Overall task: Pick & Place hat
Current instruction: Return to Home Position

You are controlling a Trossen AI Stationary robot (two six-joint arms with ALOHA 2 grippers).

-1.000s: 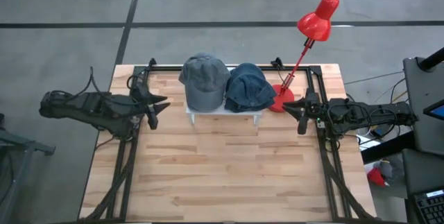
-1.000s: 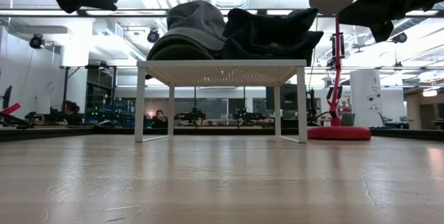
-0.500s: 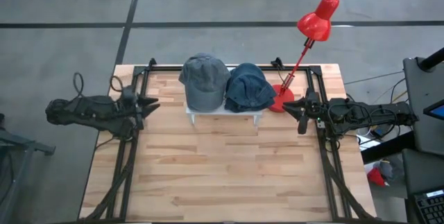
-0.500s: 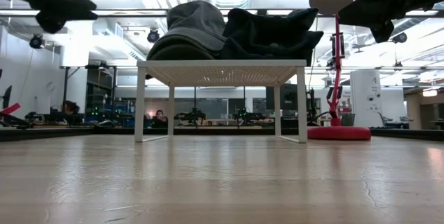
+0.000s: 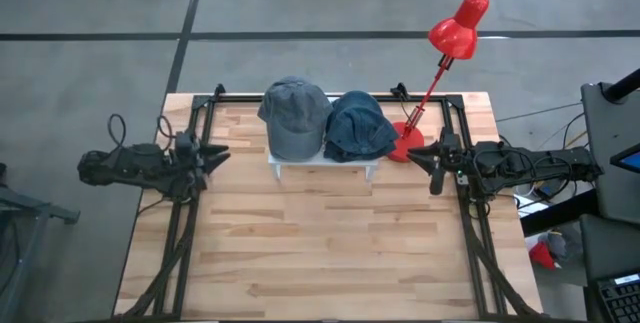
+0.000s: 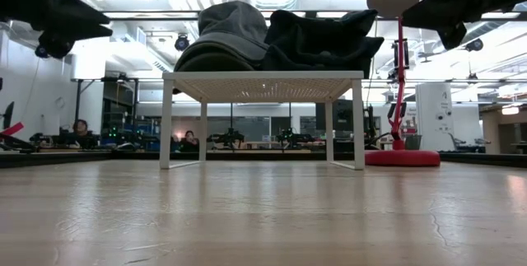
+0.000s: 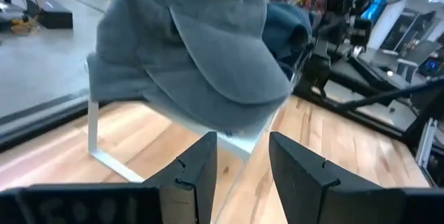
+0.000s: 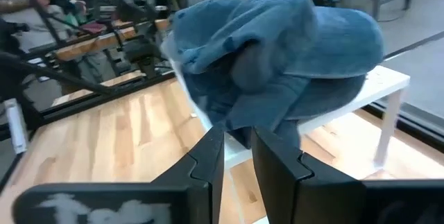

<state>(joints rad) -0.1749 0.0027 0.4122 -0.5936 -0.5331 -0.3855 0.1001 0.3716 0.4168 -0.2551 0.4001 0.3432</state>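
A grey cap [image 5: 294,115] and a dark blue hat [image 5: 359,127] lie side by side on a small white rack [image 5: 322,165] at the table's far middle. In the low view, the grey cap [image 6: 226,35] and the blue hat [image 6: 321,39] rest on the rack's top. My left gripper [image 5: 220,153] hovers open to the left of the rack, facing the grey cap [image 7: 187,57]. My right gripper [image 5: 422,163] hovers open to the right of the rack, facing the blue hat [image 8: 277,57]. Neither touches anything.
A red desk lamp [image 5: 448,33] stands with its base [image 5: 408,145] at the rack's right end, close to my right gripper. Dark metal frame rails [image 5: 182,233] run along both table sides. Bare wooden table [image 5: 320,253] stretches from the rack to the near edge.
My left gripper has drawn back from the rack toward the table's left edge and sunk a little, slowing in the last half second. The hats, the rack and my right arm have kept still.
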